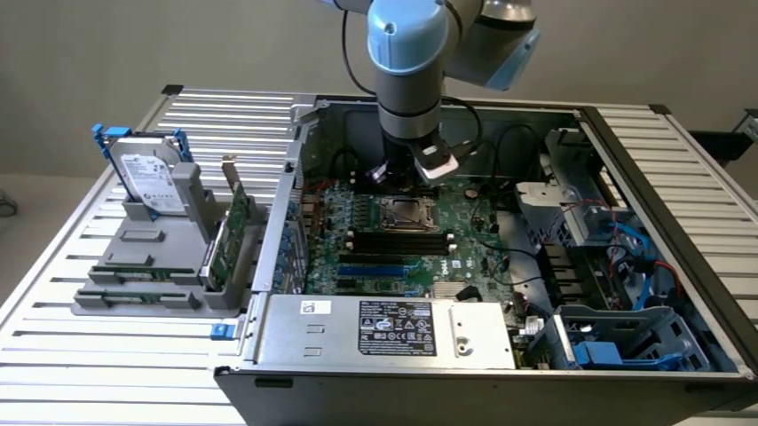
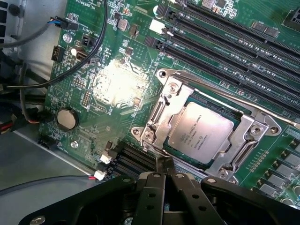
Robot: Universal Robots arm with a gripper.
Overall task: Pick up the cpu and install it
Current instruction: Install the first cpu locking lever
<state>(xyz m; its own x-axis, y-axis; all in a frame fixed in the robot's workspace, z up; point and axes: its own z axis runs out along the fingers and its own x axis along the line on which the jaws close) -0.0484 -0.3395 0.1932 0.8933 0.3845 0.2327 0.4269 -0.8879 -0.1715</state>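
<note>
We see cpu [image 2: 200, 132] already seated in socket, silver top up, inside metal retention frame [image 2: 161, 115] on green motherboard [image 2: 117, 84]

In exterior view we find socket [image 1: 409, 213] mid-board inside open computer case [image 1: 663, 177]

Black memory slots [image 2: 234, 51] run just beside socket; coin battery [image 2: 66, 118] near board edge

We note gripper [image 2: 165, 176] pinched shut, empty, fingertips hovering just beside frame edge, apart from cpu

Arm [image 1: 409, 89] reaches down into case over board

Outside case, on the exterior view's left, hard drive [image 1: 152, 182] stands upright in grey rack [image 1: 137, 266]
</note>
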